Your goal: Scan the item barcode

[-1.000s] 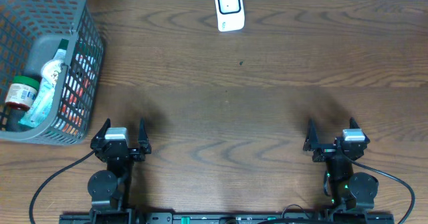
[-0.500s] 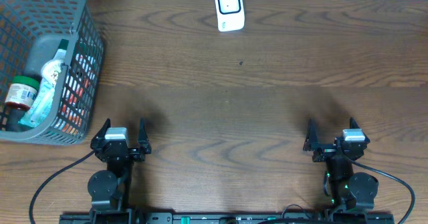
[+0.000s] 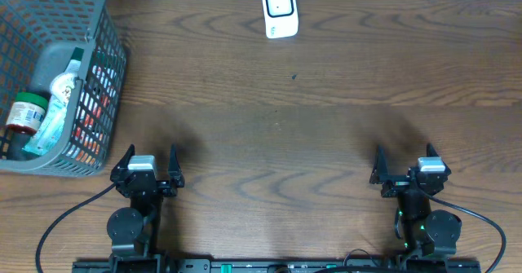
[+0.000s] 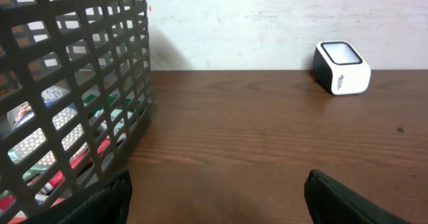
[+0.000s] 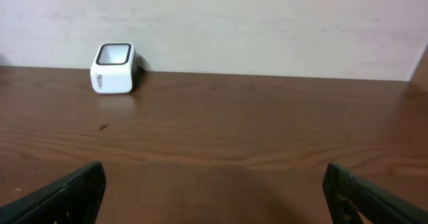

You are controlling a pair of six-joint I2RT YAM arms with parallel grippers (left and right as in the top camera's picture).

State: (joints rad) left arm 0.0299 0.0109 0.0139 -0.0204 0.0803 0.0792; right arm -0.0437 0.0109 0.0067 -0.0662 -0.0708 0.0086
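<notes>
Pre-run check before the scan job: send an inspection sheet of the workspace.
Surface: dark wood table, one small dark speck.
Job's things: white barcode scanner at the far edge; grey mesh basket at far left, holding a green-lidded jar and other packaged items.
Clutter: nothing seen.
End effectors: left end effector and right end effector both open and empty, at the near edge.
Cables: black cables loop out from both end effectors.
Surroundings: pale wall behind the table.
</notes>
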